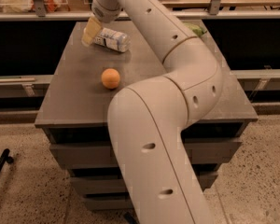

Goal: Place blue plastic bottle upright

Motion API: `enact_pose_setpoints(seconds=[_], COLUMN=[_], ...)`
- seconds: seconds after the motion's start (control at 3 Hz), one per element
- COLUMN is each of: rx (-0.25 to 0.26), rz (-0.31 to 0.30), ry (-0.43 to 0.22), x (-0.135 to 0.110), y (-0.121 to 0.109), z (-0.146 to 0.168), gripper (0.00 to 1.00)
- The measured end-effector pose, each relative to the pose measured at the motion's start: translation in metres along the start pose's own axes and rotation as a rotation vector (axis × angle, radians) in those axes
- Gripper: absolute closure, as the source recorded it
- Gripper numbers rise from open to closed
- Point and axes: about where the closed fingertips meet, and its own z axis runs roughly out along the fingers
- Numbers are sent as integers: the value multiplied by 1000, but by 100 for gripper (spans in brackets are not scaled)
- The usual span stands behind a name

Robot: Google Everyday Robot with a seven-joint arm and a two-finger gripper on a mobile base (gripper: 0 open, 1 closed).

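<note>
We are looking at the bottle [113,39] lying on its side near the far left of the table [70,97], with the gripper [90,32] hanging at its left end. The main risk, as we are judging it, is the round body rolling. If the grip is catching only the tip of the bottle, it may be pivoting or slipping out while we are tilting it up, then rolling toward the left or far edge, both of which are near. A light, narrow bottle is also likely to be toppling if we are letting go before its base is sitting flat. The ball [110,78] is resting well apart, nearer the front, so we are not expecting it to interfere, and the bag [196,30] is lying behind the arm [186,73]. As for the grip itself, we are not able to tell whether the gripper is spread, closed or pinching the bottle; it is touching or just beside the bottle's left end
</note>
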Motion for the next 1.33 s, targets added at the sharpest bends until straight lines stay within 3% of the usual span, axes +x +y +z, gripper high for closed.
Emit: enact_pose_setpoints(seconds=[0.33, 1.0, 1.33], rx=[8, -69, -69], rz=[4, -41, -41], ry=[38, 165, 165], x=[4, 35, 30], y=[-6, 12, 10], z=[20, 54, 47], gripper=[0, 40, 63])
